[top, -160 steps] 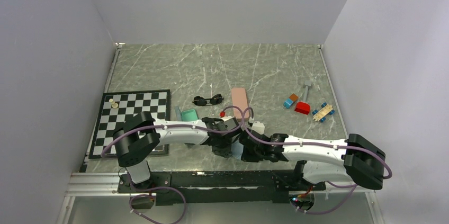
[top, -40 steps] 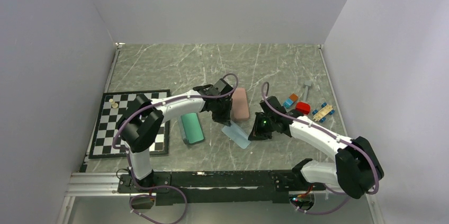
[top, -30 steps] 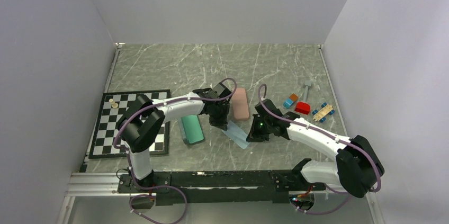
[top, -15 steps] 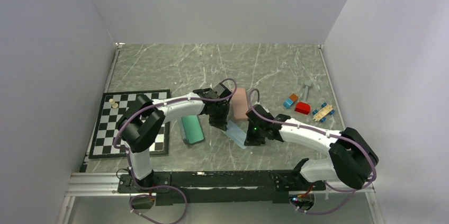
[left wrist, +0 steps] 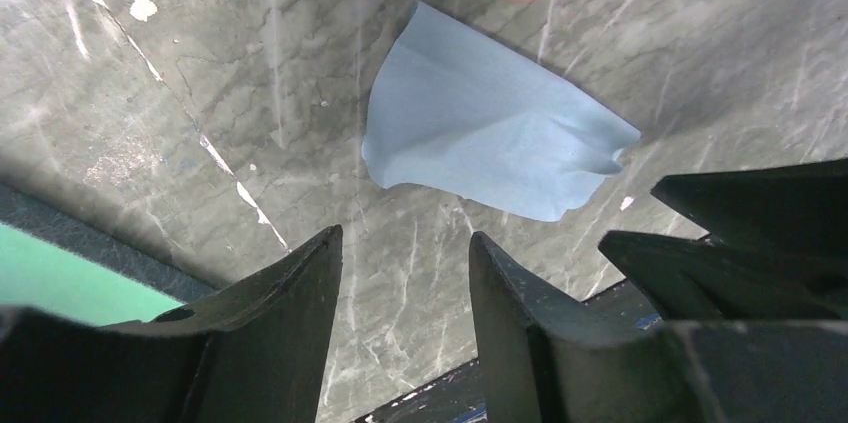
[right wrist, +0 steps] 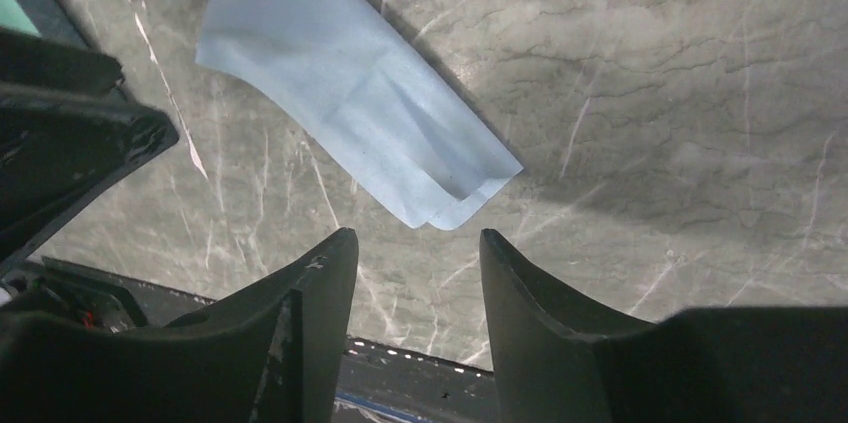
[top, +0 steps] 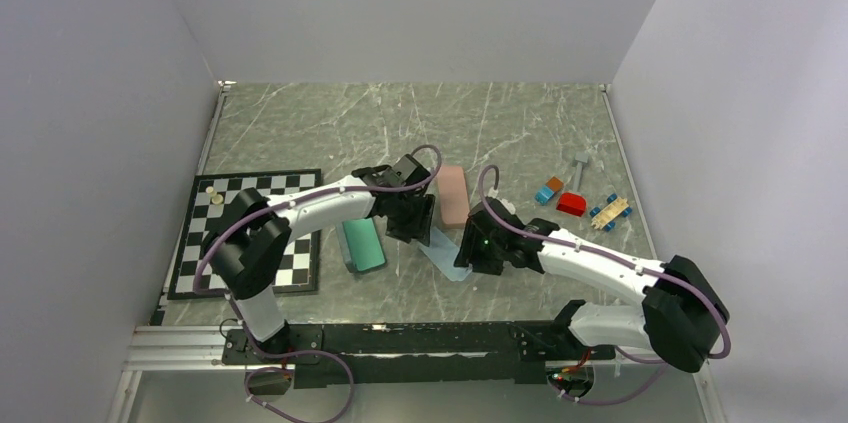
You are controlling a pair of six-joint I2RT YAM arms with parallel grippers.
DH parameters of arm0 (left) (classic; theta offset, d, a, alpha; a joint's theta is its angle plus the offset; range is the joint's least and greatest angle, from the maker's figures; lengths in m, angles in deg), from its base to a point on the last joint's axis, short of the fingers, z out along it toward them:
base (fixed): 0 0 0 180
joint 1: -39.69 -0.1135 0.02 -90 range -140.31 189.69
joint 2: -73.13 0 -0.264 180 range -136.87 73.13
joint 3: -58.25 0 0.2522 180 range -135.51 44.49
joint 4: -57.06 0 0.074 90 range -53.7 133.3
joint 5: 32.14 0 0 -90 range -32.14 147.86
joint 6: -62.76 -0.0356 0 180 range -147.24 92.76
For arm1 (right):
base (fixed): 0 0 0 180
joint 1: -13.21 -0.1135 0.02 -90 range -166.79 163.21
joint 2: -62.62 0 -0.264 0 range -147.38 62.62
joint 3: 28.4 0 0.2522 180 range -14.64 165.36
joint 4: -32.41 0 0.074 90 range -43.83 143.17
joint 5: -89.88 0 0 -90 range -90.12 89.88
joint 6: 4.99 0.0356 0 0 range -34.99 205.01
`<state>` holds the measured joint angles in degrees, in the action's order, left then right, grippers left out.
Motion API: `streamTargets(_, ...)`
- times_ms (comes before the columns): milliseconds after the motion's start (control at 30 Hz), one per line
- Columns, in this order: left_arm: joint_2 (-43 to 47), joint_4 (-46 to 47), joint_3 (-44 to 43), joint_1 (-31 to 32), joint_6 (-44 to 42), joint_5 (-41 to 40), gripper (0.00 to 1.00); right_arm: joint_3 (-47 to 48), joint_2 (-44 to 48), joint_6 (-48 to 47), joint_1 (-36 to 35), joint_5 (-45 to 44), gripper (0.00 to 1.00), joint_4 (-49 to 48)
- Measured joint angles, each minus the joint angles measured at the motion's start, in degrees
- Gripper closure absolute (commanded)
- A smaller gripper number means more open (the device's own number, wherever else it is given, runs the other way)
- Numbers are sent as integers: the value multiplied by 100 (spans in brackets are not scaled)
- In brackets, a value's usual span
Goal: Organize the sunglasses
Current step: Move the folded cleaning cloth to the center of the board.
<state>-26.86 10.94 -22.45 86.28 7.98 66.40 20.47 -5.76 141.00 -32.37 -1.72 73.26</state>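
Cloth (left wrist: pixel 495 143) between left gripper (left wrist: pixel 405 238), right gripper (right wrist: pixel 418 235)

- The left arm (top: pixel 330 205) and right arm (top: pixel 600 265) wear smooth white shells between bulky black joints.
- A purple cable (top: pixel 427 155) loops along each arm.
- The fingers (left wrist: pixel 270 343) are matte black tapering wedges.
- A green light (top: pixel 481 240) glows beside the right arm's wrist.

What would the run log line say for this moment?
left claw: open, empty | right claw: open, empty | blue cloth: lying on table, between claws | sunglasses: not in view
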Motion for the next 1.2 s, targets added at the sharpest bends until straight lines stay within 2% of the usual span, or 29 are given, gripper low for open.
streamTargets(233, 116, 37, -15, 0, -61, -31, 30, -122, -101, 435, 0, -179, 47, -127)
streamTargets(500, 127, 133, 9, -17, -72, -131, 5, -181, -483, 767, -39, -299, 58, -328)
streamTargets(633, 192, 251, 111, -81, -70, -127, 3, -199, -575, 879, -87, -306, 64, -380)
streamTargets(800, 280, 313, 251, -188, -61, -129, 3, -219, -603, 977, -131, -413, 83, -380)
streamTargets(1000, 369, 354, 332, -269, -50, -138, 5, -240, -638, 1073, -136, -498, 100, -382)
streamTargets(1200, 426, 387, 365, -291, -52, -142, 7, -343, -457, 1014, -133, -649, 100, -306)
